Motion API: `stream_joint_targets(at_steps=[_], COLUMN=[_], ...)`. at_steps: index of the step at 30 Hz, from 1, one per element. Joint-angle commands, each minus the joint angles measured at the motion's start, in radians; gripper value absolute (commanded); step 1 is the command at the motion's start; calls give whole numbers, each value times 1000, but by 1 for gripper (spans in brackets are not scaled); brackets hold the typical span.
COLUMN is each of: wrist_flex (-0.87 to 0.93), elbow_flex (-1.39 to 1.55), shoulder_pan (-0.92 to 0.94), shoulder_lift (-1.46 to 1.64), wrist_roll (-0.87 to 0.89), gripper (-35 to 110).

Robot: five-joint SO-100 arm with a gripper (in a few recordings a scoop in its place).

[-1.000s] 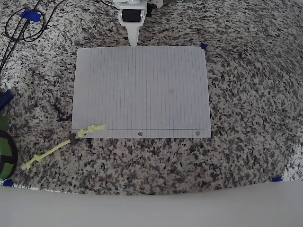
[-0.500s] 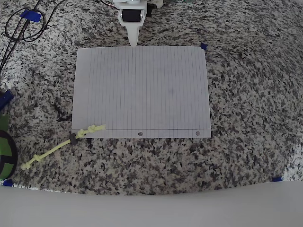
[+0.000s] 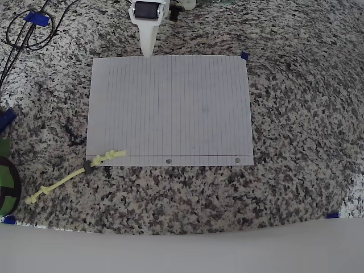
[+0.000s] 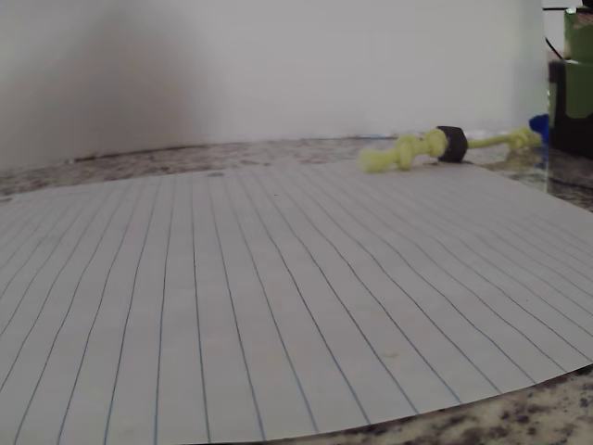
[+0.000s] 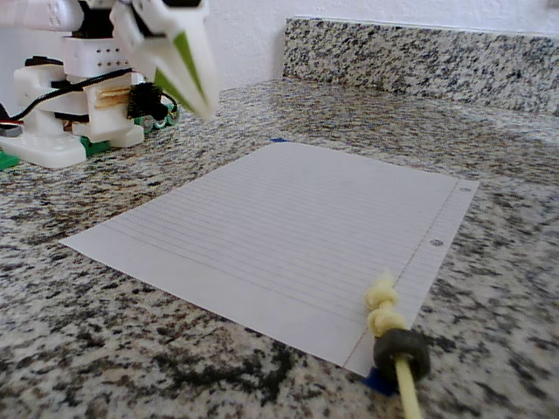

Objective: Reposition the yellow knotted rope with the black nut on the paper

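The gripper (image 3: 147, 52), fingers pressed together and empty, is hanging over the paper's (image 3: 170, 108) edge, well apart from the yellow knotted rope (image 3: 74, 177) and black nut (image 3: 87, 166).

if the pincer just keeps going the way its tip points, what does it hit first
Probably the paper: the pincer hangs at its far edge, tip aimed over the sheet. The yellow knotted rope lies at the opposite corner, off that line. Height is hard to judge.

Overhead view: the white gripper (image 3: 147, 52) points down the frame from the top edge, its fingers drawn together into one tapered tip. Fixed view: the gripper (image 5: 199, 103) hangs at upper left, angled downward, white with a green stripe along one finger, no gap visible between the fingers.
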Motion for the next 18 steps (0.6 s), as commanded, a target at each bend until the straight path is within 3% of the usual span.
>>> stream_joint_targets(at_steps=[1, 15, 18], wrist_flex=[-46, -87, -135], elbow_flex=[-121, -538, -581], shoulder_pan=[21, 71, 83], shoulder_lift=[-138, -847, -974], wrist_roll=[0, 2, 123], gripper=[1, 7, 13])
